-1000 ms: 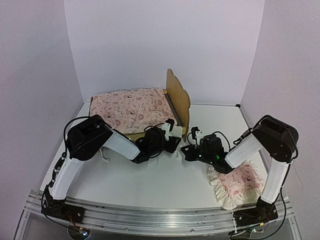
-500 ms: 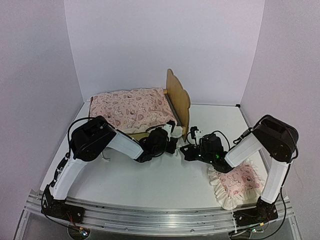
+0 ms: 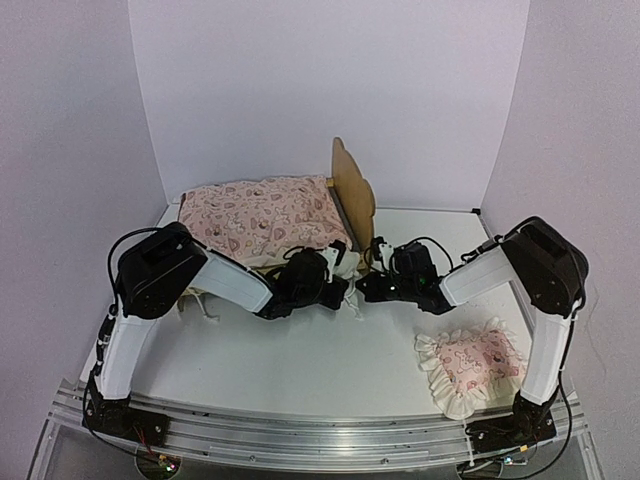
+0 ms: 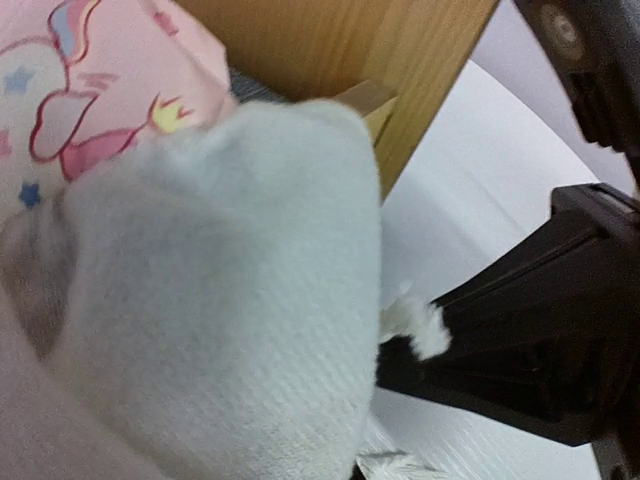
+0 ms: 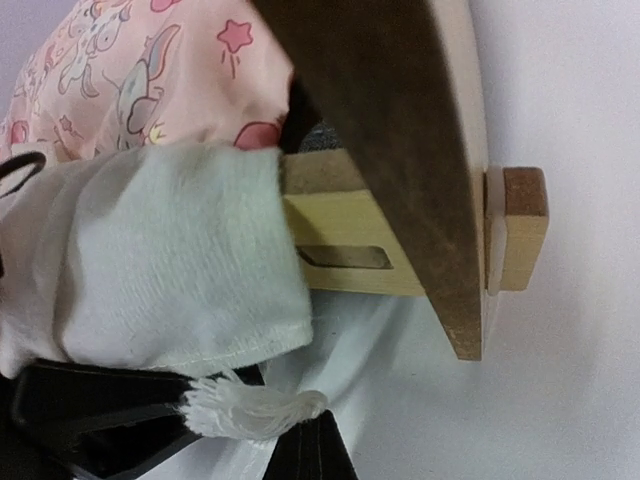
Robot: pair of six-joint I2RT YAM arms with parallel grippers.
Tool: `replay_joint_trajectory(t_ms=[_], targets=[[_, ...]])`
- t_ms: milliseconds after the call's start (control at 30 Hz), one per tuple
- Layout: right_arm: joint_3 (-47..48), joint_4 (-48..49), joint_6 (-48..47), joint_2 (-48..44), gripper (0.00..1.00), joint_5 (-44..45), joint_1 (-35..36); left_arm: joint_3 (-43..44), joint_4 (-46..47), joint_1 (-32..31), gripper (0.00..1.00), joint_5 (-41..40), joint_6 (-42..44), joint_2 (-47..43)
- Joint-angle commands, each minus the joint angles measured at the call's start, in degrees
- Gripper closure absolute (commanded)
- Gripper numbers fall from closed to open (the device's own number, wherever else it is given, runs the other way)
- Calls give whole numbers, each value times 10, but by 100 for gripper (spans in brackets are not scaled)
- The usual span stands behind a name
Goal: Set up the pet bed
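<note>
Left wrist view: white cloth (image 4: 220, 300) largely hides the pet bed (image 4: 330, 40).

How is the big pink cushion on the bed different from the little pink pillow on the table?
The mattress cushion is much larger than the pillow. The cushion lies on the pet bed; the pillow lies on the table at its near right corner. The pillow shows a cream ruffle all round; the cushion's edges show little ruffle from above. Both share a pink printed fabric.
</note>
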Motion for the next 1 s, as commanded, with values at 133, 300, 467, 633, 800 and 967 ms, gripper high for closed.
replay_joint_trajectory(t_ms=[133, 300, 467, 633, 800, 967], targets=[[85, -100, -74, 52, 100, -88, -4, -20, -57, 19, 100, 89, -19, -71], [83, -98, -82, 52, 100, -109, -4, -13, -94, 30, 100, 120, -19, -82], [80, -72, -63, 58, 100, -125, -4, -19, -153, 44, 100, 147, -26, -107], [65, -56, -56, 49, 100, -72, 14, -29, -179, 54, 100, 174, -26, -131], [76, -53, -76, 52, 100, -31, 38, -39, -199, 66, 100, 197, -40, -141], [98, -13, -49, 81, 100, -70, 38, -55, -191, 79, 100, 225, -35, -147]])
